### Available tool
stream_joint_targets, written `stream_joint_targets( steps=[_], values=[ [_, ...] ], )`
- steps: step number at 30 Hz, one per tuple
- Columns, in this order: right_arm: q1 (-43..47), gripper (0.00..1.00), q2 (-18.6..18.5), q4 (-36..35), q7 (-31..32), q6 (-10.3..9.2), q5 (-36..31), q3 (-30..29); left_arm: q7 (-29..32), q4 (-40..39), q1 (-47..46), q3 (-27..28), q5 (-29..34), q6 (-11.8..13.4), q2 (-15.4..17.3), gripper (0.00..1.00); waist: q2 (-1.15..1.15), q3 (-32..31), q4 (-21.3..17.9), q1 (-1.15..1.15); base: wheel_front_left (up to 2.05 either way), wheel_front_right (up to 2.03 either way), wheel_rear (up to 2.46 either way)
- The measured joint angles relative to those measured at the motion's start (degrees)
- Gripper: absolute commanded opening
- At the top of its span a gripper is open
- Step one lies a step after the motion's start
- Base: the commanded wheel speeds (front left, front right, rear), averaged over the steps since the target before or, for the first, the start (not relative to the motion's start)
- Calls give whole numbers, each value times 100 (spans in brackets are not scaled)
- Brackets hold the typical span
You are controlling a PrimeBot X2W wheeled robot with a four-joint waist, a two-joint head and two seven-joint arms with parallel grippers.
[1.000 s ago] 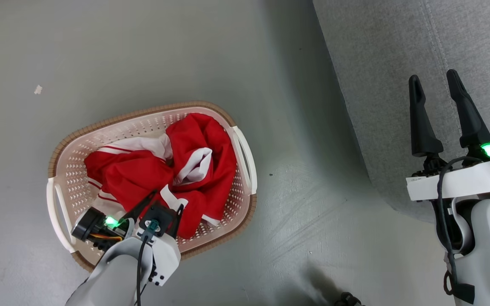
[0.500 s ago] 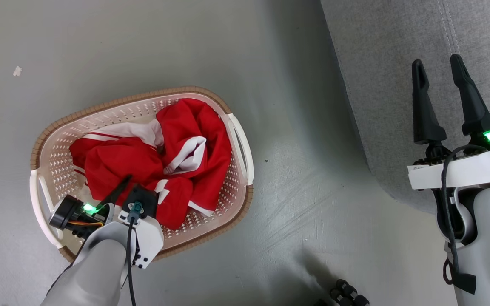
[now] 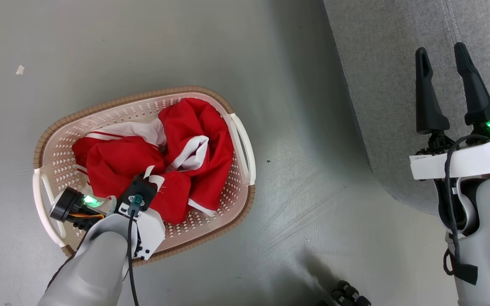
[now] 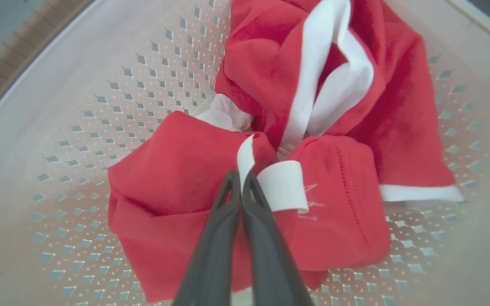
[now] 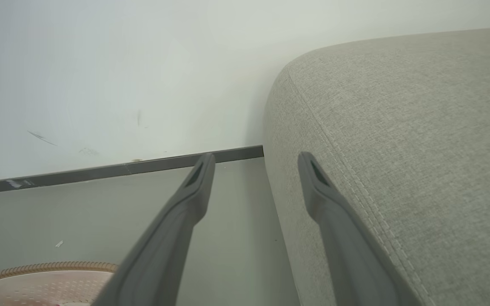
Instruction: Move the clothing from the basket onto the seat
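Left gripper (image 4: 240,180) is down inside the basket (image 3: 64,140), at the near end by the left white handle. Its two dark fingers are pressed together, and a thin strip of white trim on the clothing (image 3: 185,140) stands up from between the tips, so the pinch is on that fold. The clothing lies bunched on the perforated bottom of the basket, a red heap with white panels and bands. It fills the middle and reaches the far right wall, with a striped edge toward the left wall. One white band loops open just beyond the fingertips. The basket stands on the grey floor (image 3: 143,42), well apart from the seat (image 3: 398,63), with bare floor between them. A small white scrap (image 3: 20,69) lies on the floor beyond the basket's far left. Right gripper (image 3: 439,48) hangs over the near left edge of the seat, fingers spread, nothing between them, touching nothing. Beyond the seat's rounded corner a dark skirting strip (image 5: 100,172) runs along the foot of a pale wall (image 5: 100,63).
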Motion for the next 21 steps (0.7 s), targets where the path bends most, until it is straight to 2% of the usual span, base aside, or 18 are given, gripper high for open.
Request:
stream_joint_targets(
  steps=[15, 21],
  values=[
    [-49, 100, -1, 152, 0, 0, 44, -15, -145, -502, -23, 157, -203, -5, -47, 0, 0, -332, 188, 0, 0, 0, 0],
    [-111, 100, -5, 214, 0, 0, -38, -13, -151, -1240, -21, 255, -260, 69, -51, 0, 0, -525, 315, 0, 0, 0, 0]
  ],
)
